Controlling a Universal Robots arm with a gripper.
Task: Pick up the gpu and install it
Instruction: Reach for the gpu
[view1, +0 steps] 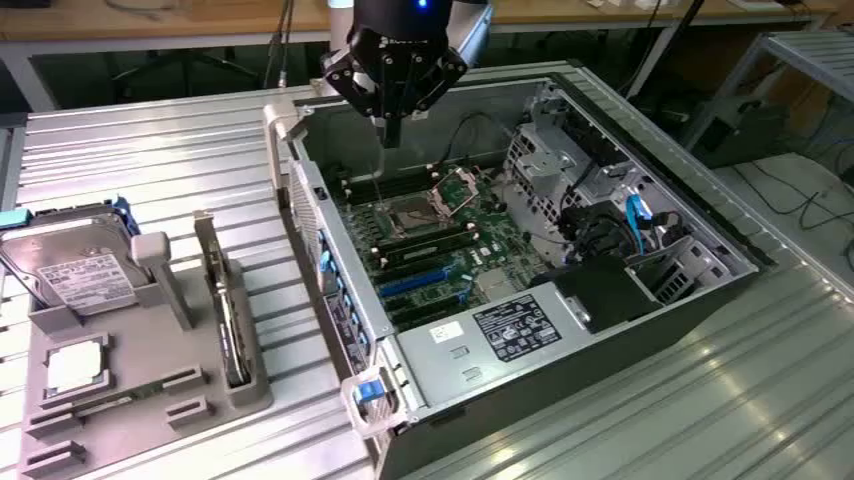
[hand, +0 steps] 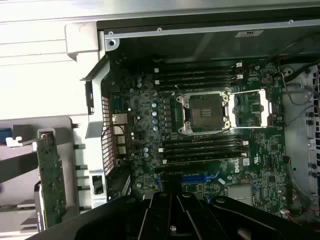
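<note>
GPU (view1: 230, 320) is sitting on edge in gray holder tray (view1: 200, 400) at 9 o'clock of open PC case (view1: 304, 190), w/ gripper (view1: 390, 140) hanging fully closed & empty over mobo (view1: 441, 250) at ext view's 12 o'clock.

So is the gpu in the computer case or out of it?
Out: the gpu stands on edge in the grey holder beside the computer case.

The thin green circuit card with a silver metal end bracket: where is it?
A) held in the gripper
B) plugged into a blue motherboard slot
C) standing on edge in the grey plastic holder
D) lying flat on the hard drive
C: the thin green circuit card stands on edge in the grey plastic holder.
</note>
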